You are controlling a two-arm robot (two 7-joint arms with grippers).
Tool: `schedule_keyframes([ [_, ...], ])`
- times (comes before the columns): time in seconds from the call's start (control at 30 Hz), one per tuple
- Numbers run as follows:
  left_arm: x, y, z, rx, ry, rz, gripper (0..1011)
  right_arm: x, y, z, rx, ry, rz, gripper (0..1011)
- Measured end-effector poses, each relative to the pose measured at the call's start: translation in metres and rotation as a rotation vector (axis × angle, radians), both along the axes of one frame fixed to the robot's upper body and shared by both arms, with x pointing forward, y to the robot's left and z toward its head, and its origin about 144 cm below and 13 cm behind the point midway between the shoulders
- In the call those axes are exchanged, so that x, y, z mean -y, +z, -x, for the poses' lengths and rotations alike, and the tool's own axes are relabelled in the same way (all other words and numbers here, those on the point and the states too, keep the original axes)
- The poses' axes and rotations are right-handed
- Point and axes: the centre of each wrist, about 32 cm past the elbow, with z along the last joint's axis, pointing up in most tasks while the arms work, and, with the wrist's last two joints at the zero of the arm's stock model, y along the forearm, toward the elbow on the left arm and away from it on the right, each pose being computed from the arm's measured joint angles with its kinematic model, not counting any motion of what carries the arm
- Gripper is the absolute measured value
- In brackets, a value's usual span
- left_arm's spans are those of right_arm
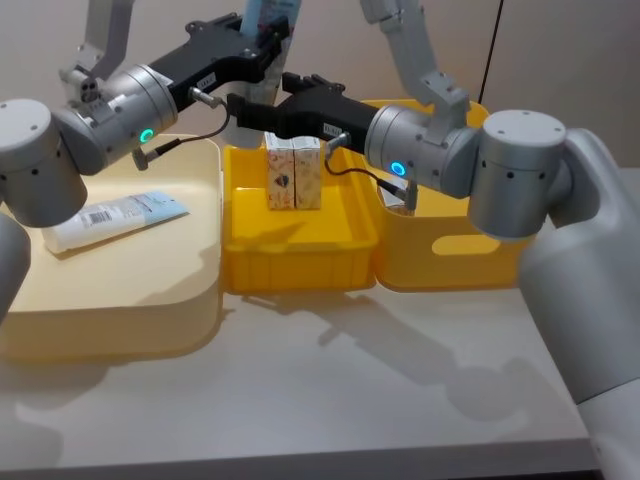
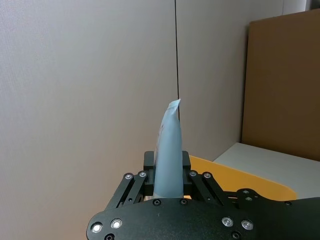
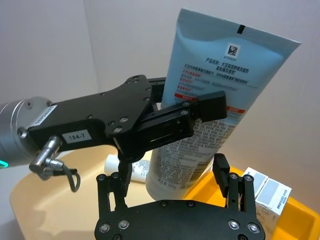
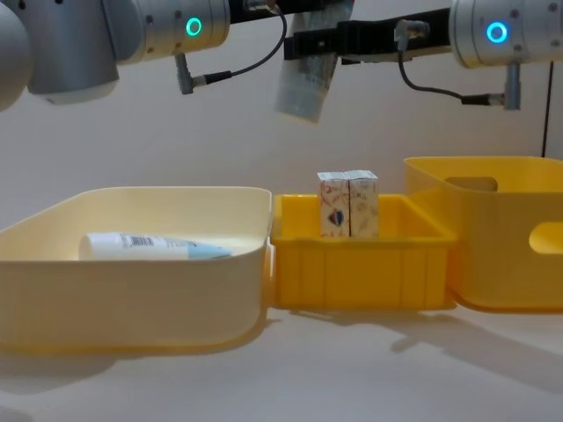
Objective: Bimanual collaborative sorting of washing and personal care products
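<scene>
Aloft, left fingers [image 3: 207,106] clamp tube [image 3: 225,60]; sticker [image 3: 77,135] reads "184-7".

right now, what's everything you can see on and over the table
squeeze tube in the air: 1, pale blue with printed label, roughly upright, above the back of the middle bin
squeeze tube lying flat: 1, white and pale blue, in the cream bin
cartons: 2, whitish with orange and blue print, upright side by side in the middle bin
cream bin: 1, cream, robot's left
middle bin: 1, yellow, shallow, centre
tall bin: 1, yellow, handle cutout, robot's right
table: 1, pale grey, under the bins
left gripper: 1, black, shut on the squeeze tube in the air
right gripper: 1, black, open, fingers either side of that tube's lower end
</scene>
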Motion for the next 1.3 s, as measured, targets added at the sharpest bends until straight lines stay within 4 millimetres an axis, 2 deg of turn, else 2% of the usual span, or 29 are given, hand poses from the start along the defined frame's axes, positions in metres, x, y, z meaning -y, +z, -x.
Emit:
schedule_keyframes([
  [0.57,-0.003,-0.002,0.003,-0.008,0.016,0.002,286,-0.016,-0.003,-0.008,-0.047,-0.043,-0.072,1001],
  [1.13,-0.006,-0.004,0.001,-0.016,0.03,0.004,285,-0.021,-0.003,-0.01,-0.061,-0.055,-0.087,1001],
  [1.23,-0.006,-0.004,0.001,-0.016,0.034,0.005,286,-0.021,-0.003,-0.011,-0.063,-0.056,-0.088,964],
  [1.3,-0.006,-0.004,0.001,-0.015,0.036,0.006,286,-0.021,-0.003,-0.011,-0.063,-0.057,-0.089,892],
])
